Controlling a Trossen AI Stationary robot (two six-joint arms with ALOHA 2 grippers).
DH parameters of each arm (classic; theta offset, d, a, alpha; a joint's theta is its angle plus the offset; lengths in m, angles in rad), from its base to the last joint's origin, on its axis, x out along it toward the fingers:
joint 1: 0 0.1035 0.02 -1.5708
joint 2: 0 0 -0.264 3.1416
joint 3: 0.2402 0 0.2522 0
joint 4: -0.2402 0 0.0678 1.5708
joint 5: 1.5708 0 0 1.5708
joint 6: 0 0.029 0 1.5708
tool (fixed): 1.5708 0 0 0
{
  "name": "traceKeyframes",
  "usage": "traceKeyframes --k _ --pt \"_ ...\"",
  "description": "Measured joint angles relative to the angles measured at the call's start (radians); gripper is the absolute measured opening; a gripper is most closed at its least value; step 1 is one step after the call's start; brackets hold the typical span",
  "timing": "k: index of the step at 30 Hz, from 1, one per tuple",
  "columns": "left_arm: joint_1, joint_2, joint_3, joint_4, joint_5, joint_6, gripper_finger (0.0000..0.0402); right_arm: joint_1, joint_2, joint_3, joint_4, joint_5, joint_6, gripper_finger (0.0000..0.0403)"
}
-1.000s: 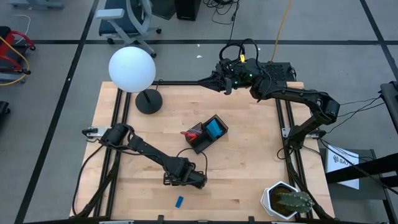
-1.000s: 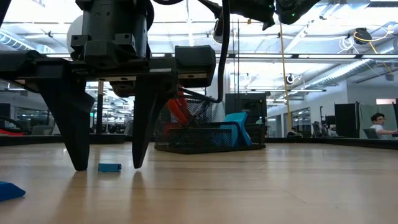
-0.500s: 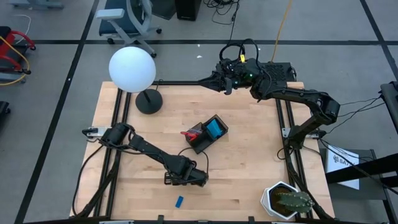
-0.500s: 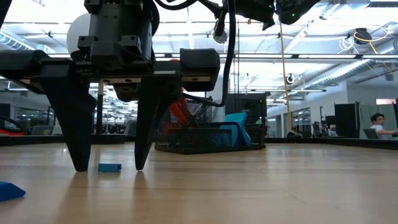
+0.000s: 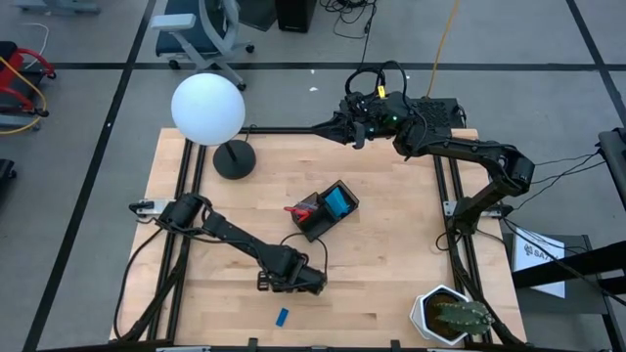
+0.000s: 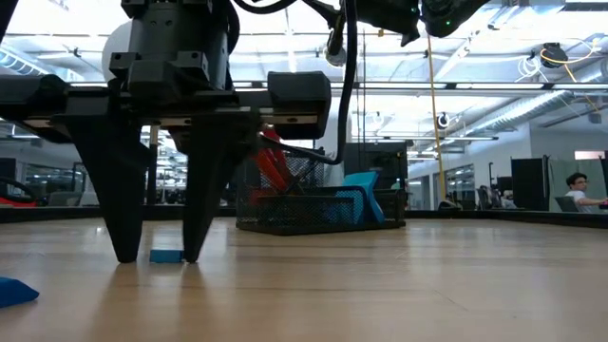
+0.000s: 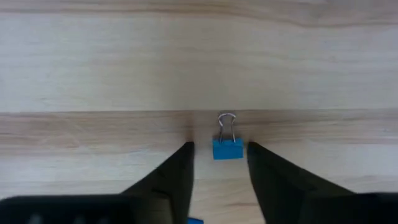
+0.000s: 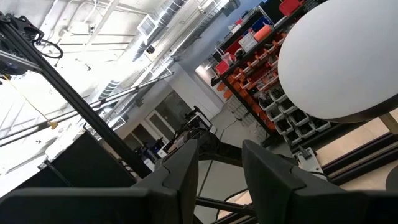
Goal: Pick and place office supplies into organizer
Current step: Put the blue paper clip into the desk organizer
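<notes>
Wooden table point(image 5: 391, 274): left pincer point(image 7: 219, 155) vertical, straddling blue binder clip point(image 7: 227, 148) (tips down).

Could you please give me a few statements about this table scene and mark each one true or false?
1. The left gripper straddles a small blue binder clip lying on the wooden table. True.
2. The black mesh organizer is empty. False: red-handled scissors and a blue notepad sit in it.
3. The right gripper is raised beyond the table's far edge, holding nothing. True.
4. The white globe lamp lies toppled. False: it stands upright.
</notes>
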Motion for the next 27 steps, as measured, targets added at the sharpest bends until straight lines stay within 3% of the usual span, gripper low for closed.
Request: traceKeyframes --k 5,10,27 --pt "-0.001 0.000 0.000 0.006 -0.004 0.002 0.0093 0.000 0.000 0.000 0.000 0.000 0.000 0.0116" --pt "-0.002 0.000 0.001 0.018 -0.016 0.003 0.0057 0.000 0.000 0.000 0.000 0.000 0.000 0.0116" --pt "-0.009 -0.008 0.010 0.039 -0.062 0.062 0.0070 0.000 0.000 0.000 0.000 0.000 0.000 0.0116"
